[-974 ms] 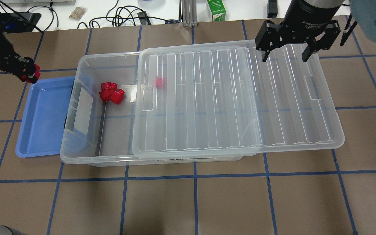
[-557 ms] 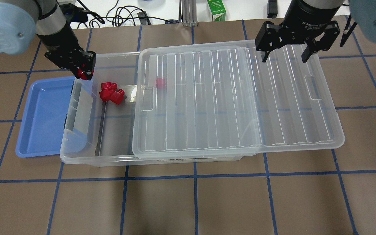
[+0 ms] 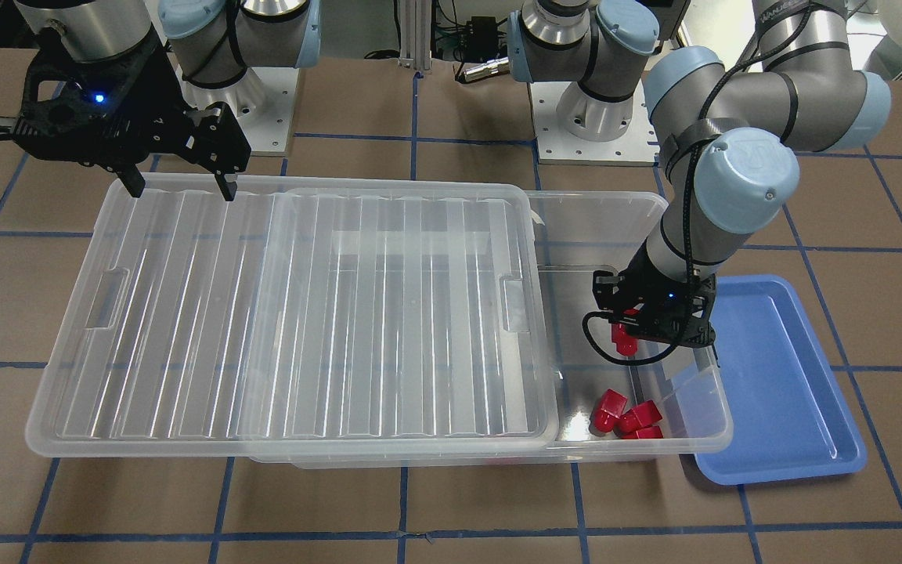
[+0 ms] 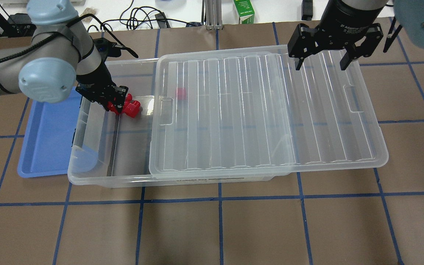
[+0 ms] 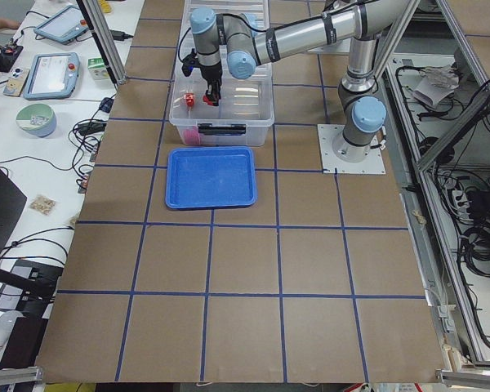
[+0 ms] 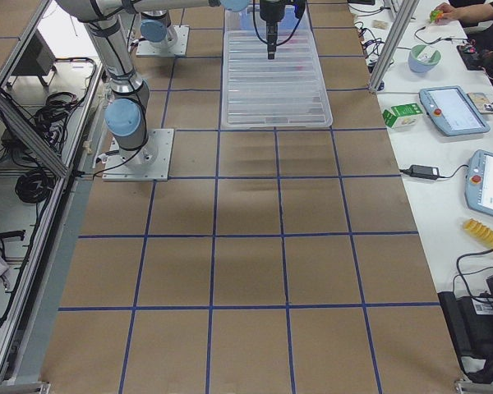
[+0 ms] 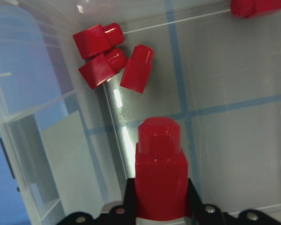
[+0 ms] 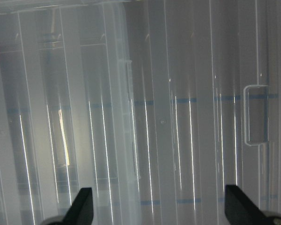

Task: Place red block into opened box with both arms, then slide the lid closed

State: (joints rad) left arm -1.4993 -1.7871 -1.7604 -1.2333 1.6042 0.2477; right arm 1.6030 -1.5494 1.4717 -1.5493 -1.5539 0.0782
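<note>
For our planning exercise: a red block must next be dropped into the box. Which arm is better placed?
Left: the left gripper holds a red block over the box's open end; the right gripper hangs open above the lid.

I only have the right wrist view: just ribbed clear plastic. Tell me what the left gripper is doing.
Observer: The left gripper is shut on a small glossy red plastic block, over the uncovered end of the large clear plastic box.
Operator: Report what lies under it.
Observer: Bare box floor; three loose red blocks cluster off to one side.
Operator: Give the lid's coverage.
Observer: The ribbed clear lid leaves only that end open and overhangs the opposite end.
</note>
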